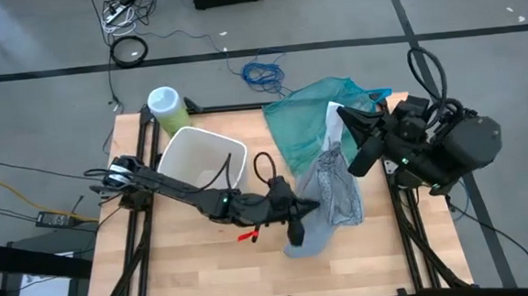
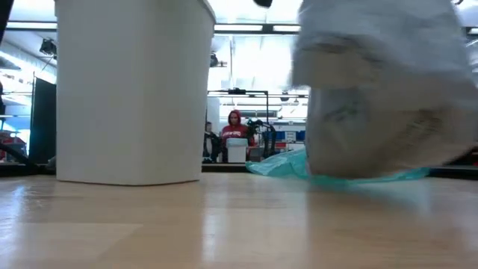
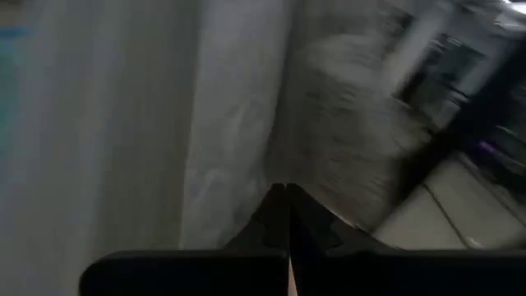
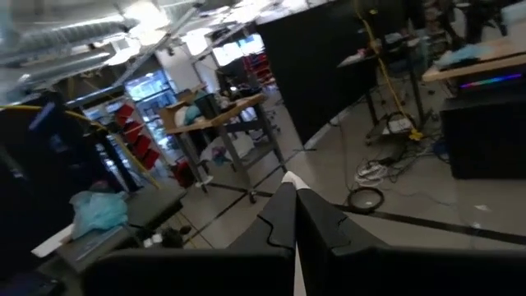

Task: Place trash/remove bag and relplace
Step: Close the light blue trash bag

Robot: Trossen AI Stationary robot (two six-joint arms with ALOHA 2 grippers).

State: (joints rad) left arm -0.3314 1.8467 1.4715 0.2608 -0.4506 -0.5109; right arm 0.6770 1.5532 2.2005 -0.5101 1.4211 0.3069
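The pale grey-white bag (image 1: 336, 194), lumpy with trash inside, stretches from my right gripper (image 1: 343, 117) down to my left gripper (image 1: 301, 224), partly over the teal bag (image 1: 303, 118). In the low view the grey-white bag (image 2: 381, 90) bulks large at the right, with the teal bag (image 2: 287, 166) under its bottom. The white bin (image 1: 200, 161) stands upright and unlined at the table's left (image 2: 134, 90). Both grippers are shut. In the left wrist view the bag (image 3: 238, 107) fills the left and middle of the picture. My left gripper is shut at the bag's near lower edge (image 1: 308, 230), coming level from the table's left. In the left wrist view the film (image 3: 271, 164) lies right at the fingertips, which hide the place of contact. My right gripper is shut at the bag's narrow far end (image 1: 334, 118), a white strip of film beside its fingers. It comes from the table's right. The bag's neck (image 1: 331, 148) runs drawn out below it; the right wrist view looks past the bag.
A pale green roll (image 1: 165, 103) stands at the far left corner behind the bin. A small red tag is fixed to my left arm. People sit in the room beyond (image 2: 235, 134). Bare wood lies along the near edge (image 1: 254, 277).
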